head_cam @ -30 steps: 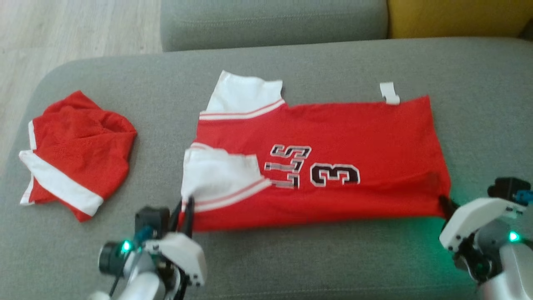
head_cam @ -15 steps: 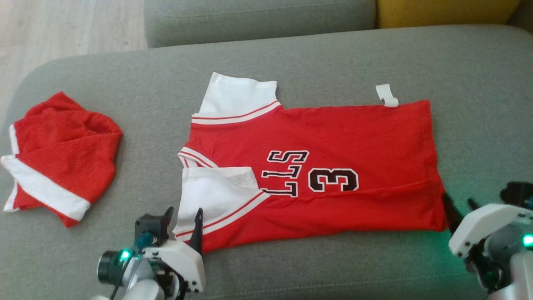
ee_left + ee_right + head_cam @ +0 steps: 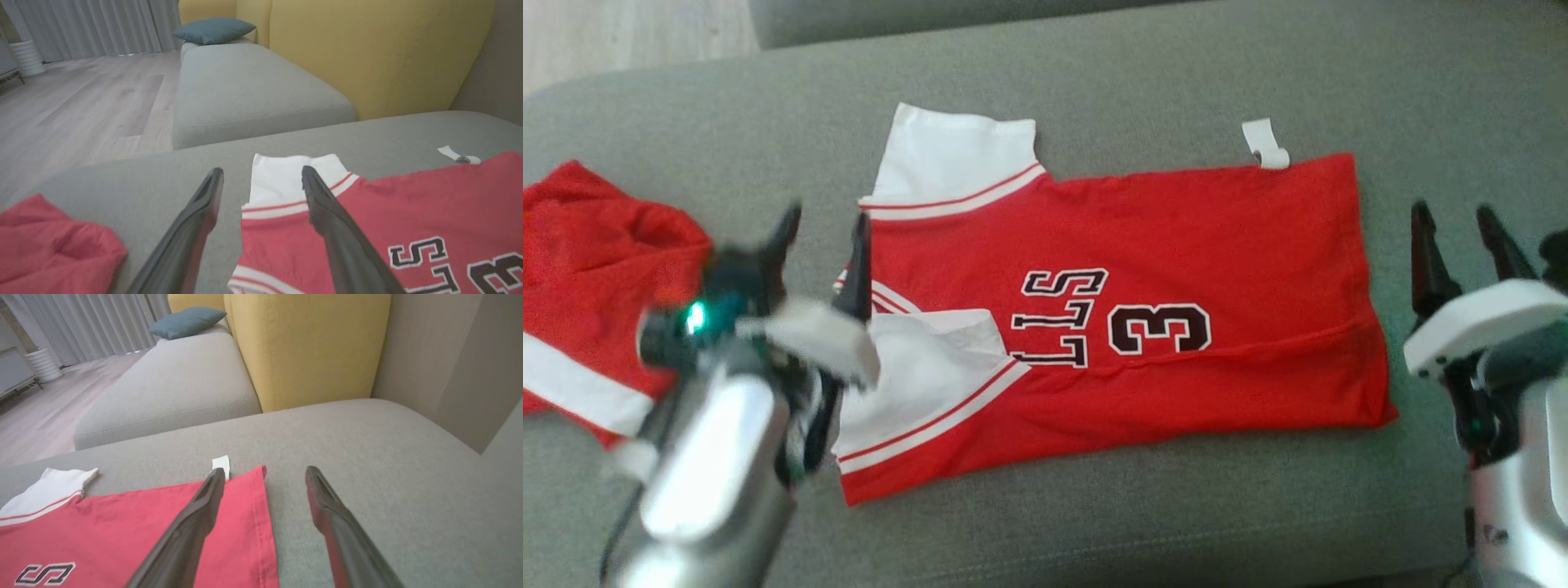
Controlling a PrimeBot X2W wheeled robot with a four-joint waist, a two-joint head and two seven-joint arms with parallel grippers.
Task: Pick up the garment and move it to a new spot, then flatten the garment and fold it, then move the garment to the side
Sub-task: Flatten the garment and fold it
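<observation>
The garment (image 3: 1192, 237) is a red jersey with white sleeves and black lettering, lying folded lengthwise on the grey sofa seat (image 3: 1143, 73). It also appears in the left wrist view as the jersey (image 3: 408, 204) and in the right wrist view as the jersey (image 3: 135, 526). My left gripper (image 3: 823, 227) hovers open at the jersey's left edge by the sleeves, holding nothing; its fingers (image 3: 322, 204) frame the far white sleeve (image 3: 286, 179). My right gripper (image 3: 1456, 219) stands open just off the jersey's right hem, empty, above bare cushion (image 3: 367, 457).
A second red garment with a white band (image 3: 580, 269) lies crumpled at the seat's left end. A white tag (image 3: 1264, 144) sticks out at the jersey's far edge. Behind are another grey seat (image 3: 245, 90), a yellow backrest (image 3: 367, 53) and wood floor (image 3: 81, 94).
Both grippers have opened and let go of the jersey's near edge, then lifted away; the folded-over near edge now lies flat. The head camera has shifted too.
</observation>
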